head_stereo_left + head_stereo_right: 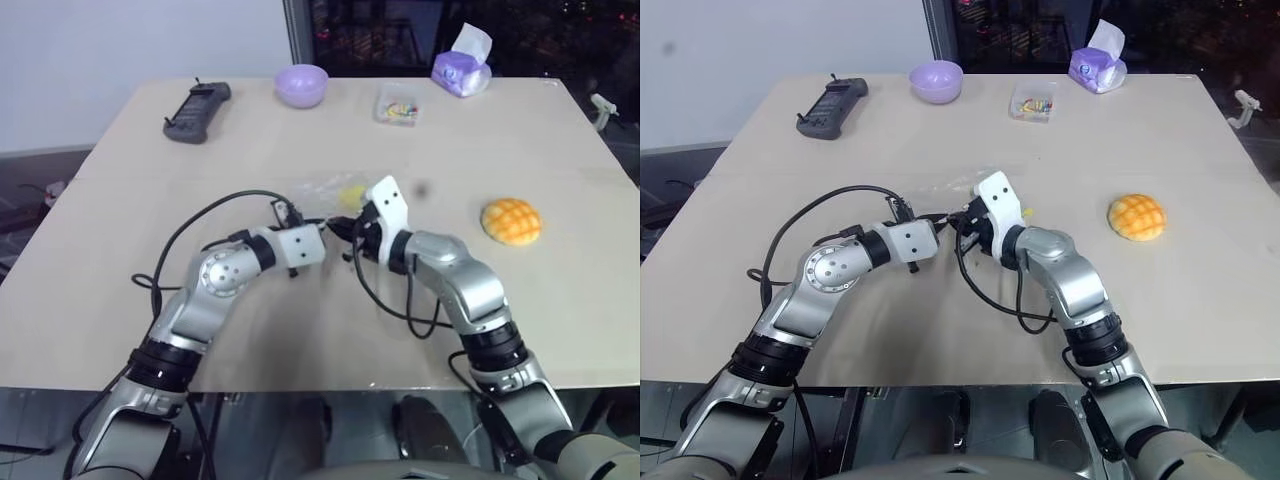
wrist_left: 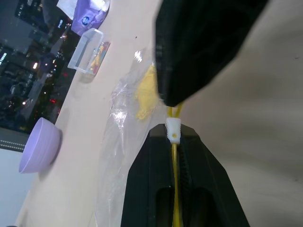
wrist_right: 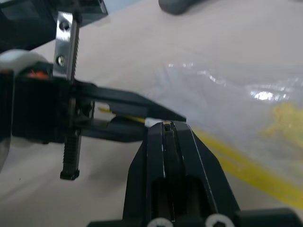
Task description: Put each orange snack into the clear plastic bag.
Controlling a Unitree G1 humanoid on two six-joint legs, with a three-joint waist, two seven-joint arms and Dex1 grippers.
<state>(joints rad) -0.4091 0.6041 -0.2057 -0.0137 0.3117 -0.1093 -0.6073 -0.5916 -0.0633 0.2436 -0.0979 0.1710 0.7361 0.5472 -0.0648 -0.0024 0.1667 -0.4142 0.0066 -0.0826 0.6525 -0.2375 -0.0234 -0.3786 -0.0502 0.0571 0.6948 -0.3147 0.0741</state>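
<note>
Both grippers meet at mid-desk. The left gripper (image 2: 173,142) is pinched on the yellow strip of the one clear plastic bag (image 1: 335,192); the right gripper (image 3: 166,126) is pressed together on the same edge. The left wrist view reveals the white slider on that strip. Both forearms angle inward, roughly level. One orange snack (image 1: 511,220) lies well right on the desk (image 1: 150,250).

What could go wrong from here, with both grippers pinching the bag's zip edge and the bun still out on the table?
1. Both the left gripper and right gripper are shut on the clear plastic bag at its yellow strip; pulling apart could tear it or slip off.
2. The orange snack lies apart, and neither gripper is free to fetch it.
</note>
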